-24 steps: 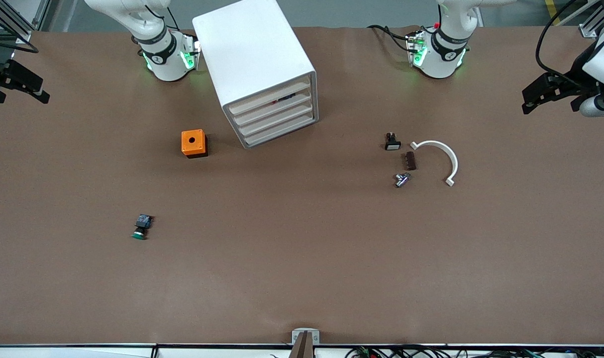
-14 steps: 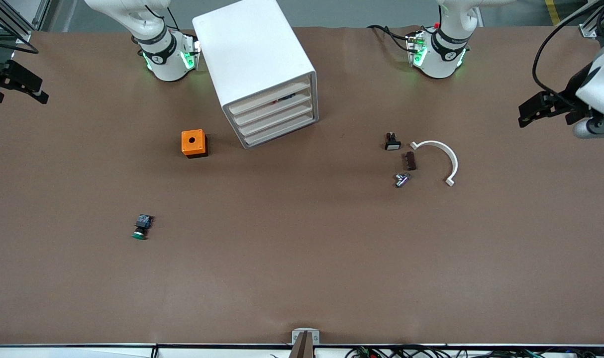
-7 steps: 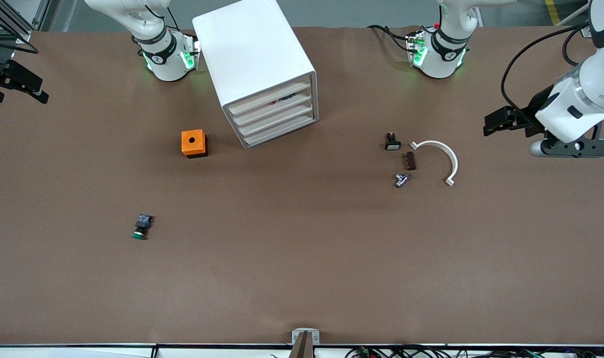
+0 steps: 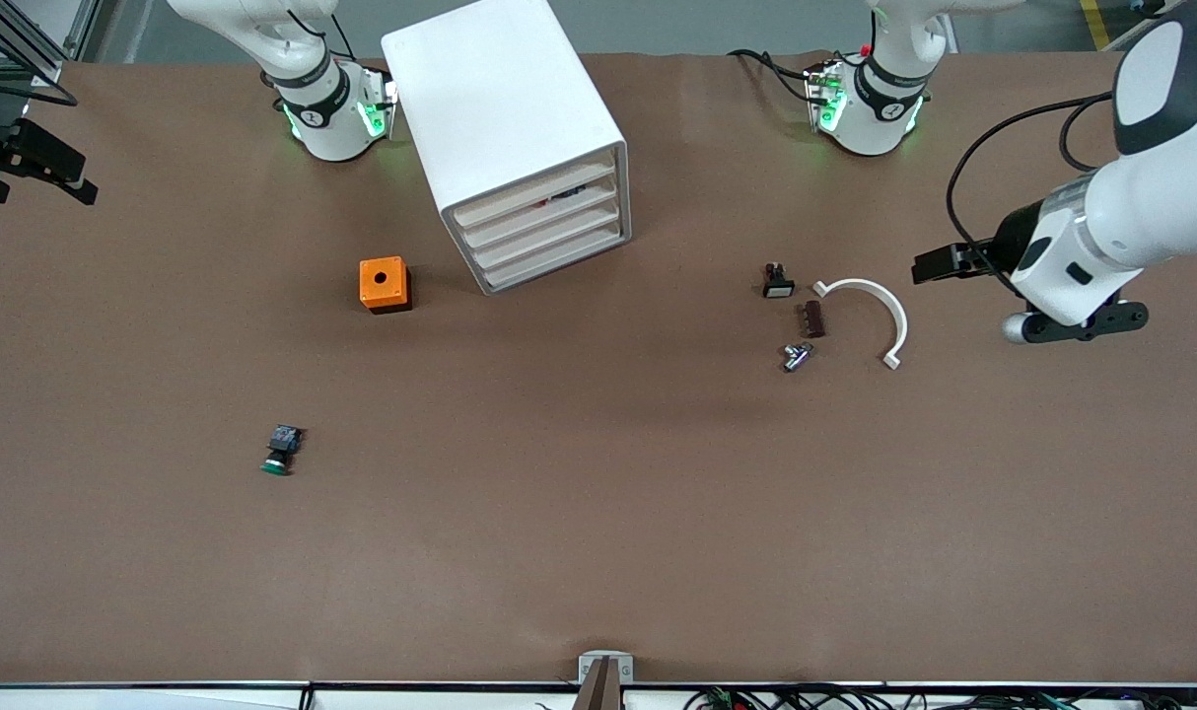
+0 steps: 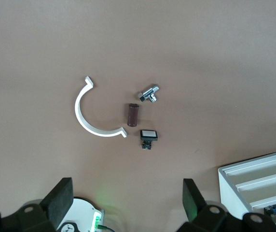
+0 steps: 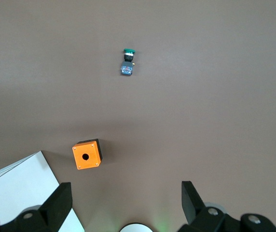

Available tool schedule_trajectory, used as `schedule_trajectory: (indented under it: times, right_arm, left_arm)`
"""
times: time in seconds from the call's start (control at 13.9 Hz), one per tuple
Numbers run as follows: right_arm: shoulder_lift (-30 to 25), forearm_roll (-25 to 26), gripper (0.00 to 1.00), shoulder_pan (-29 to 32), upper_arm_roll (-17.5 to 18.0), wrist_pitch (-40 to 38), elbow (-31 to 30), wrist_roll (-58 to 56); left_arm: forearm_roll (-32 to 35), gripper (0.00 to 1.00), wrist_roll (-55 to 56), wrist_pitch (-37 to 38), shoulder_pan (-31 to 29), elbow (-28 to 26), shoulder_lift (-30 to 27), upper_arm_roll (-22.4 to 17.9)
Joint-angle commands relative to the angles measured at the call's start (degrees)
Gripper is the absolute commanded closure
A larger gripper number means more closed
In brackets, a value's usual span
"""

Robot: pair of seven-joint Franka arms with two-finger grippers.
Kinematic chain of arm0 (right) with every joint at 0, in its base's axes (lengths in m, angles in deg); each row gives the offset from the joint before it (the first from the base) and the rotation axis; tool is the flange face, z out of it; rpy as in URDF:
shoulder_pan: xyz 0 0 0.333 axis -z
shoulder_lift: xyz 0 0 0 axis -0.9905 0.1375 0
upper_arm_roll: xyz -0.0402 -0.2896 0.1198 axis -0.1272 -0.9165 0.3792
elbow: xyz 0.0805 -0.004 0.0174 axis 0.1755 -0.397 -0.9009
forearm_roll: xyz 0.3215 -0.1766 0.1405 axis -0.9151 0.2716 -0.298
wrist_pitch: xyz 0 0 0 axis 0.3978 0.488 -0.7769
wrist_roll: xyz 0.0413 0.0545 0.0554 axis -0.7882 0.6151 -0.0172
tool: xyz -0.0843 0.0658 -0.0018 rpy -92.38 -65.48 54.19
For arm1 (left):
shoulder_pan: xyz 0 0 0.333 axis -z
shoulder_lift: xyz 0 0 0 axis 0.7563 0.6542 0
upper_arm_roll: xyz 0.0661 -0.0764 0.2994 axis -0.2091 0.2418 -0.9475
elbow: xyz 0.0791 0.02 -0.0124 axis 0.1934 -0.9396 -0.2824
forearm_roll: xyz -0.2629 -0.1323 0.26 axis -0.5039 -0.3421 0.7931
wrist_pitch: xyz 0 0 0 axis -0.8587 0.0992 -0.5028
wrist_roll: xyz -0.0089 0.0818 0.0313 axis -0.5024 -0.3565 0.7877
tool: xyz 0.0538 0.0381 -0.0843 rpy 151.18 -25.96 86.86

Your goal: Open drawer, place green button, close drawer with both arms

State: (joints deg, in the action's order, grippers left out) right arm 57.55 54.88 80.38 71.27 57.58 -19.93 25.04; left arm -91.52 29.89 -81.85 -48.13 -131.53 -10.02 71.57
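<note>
The button [image 4: 281, 450], green cap on a black-and-blue body, lies on its side on the table toward the right arm's end, nearer the front camera than the orange cube. It also shows in the right wrist view [image 6: 127, 62]. The white drawer cabinet [image 4: 520, 138] stands between the arm bases with its drawers [image 4: 544, 232] pushed in. My left gripper [image 4: 939, 264] is open and empty in the air beside the white arc; its fingers [image 5: 58, 200] stand wide apart. My right gripper [image 4: 36, 163] waits open and empty at the table's edge, and the right wrist view [image 6: 123, 200] shows its wide gap.
An orange cube with a hole [image 4: 385, 284] sits beside the cabinet. Toward the left arm's end lie a black button with a white cap [image 4: 778, 282], a brown cylinder [image 4: 812, 319], a metal fitting [image 4: 796, 356] and a white arc [image 4: 875, 311].
My left arm has swung in from the table's edge toward the white arc and the small parts. My right arm and all objects have stayed still.
</note>
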Motion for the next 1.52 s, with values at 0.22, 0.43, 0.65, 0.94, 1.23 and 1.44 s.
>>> schedule_trajectory:
  times: [0.22, 0.43, 0.65, 0.94, 1.23, 1.44]
  right_arm:
    - [-0.64, 0.31, 0.00, -0.57, -0.01, -0.14, -0.52, 1.09]
    - [-0.64, 0.31, 0.00, -0.57, 0.08, -0.14, -0.43, 1.09]
    - [-0.55, 0.31, 0.00, -0.57, -0.01, 0.03, -0.26, 1.01]
    - [-0.38, 0.31, 0.00, -0.57, -0.01, 0.12, 1.41, 1.01]
    - [1.29, 0.65, 0.00, -0.48, -0.10, -0.14, 3.26, 0.30]
    - [6.19, 1.01, 0.00, -0.74, -0.01, -0.14, 3.60, 0.22]
  left_arm:
    - [-0.53, 0.00, 7.42, 1.17, 0.13, 0.60, 1.57, 2.98]
    - [-0.53, 0.00, 12.24, 2.31, 0.14, 0.69, 1.66, 4.47]
    - [-0.53, 0.00, 17.08, 3.02, 0.57, 0.69, 2.36, 5.71]
    - [-0.53, 0.00, 25.33, 3.02, 3.73, 0.95, 2.89, 5.80]
    - [-0.53, 0.00, 32.37, 3.02, 5.41, 1.65, 3.24, 5.88]
    - [-0.53, 0.00, 32.83, 4.50, 5.41, 2.97, 3.33, 5.80]
